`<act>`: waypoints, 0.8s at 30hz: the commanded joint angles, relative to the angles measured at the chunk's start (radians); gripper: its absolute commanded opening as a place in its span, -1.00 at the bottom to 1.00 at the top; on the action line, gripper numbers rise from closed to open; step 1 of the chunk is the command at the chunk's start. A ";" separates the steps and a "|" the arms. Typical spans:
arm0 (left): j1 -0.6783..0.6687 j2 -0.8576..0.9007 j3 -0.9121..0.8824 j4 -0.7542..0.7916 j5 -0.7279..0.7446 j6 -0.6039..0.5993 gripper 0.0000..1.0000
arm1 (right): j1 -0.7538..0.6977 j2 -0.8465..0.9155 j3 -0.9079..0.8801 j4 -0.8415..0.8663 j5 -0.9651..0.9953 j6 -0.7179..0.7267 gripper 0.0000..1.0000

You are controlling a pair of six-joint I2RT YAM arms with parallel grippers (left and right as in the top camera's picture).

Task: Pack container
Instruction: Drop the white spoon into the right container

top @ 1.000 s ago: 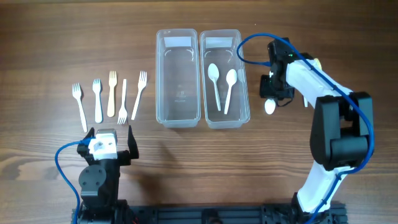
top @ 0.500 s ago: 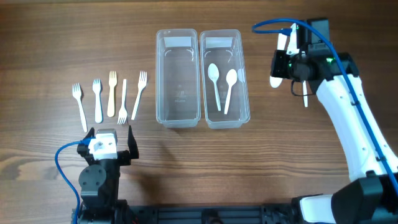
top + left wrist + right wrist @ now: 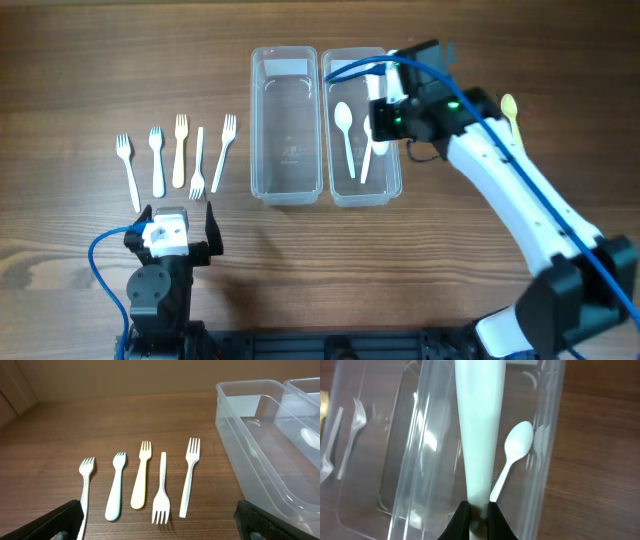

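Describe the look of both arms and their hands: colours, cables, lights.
Right arm: white links, black joints, a looping blue cable, a green light near the wrist, a black right hand. Left arm: black body, white block at the wrist, its own blue cable, a black left hand.

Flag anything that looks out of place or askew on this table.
In the row of five plastic forks, the slim white plastic fork, fourth from the left in the overhead view, lies reversed: its tines point toward the robot, the other four point away. Nothing looks spilled or damaged.
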 commanded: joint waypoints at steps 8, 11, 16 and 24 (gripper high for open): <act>-0.003 -0.006 -0.005 0.000 0.002 0.013 0.99 | 0.021 0.156 0.021 0.101 -0.098 -0.096 -0.21; -0.003 -0.006 -0.005 0.000 0.002 0.012 1.00 | 0.020 0.101 0.097 0.037 -0.056 -0.098 -0.02; -0.003 -0.006 -0.005 0.000 0.002 0.013 0.99 | -0.008 -0.006 0.209 -0.129 0.206 -0.099 0.21; -0.003 -0.006 -0.005 0.000 0.002 0.013 0.99 | -0.175 -0.089 0.227 -0.304 0.441 -0.172 0.43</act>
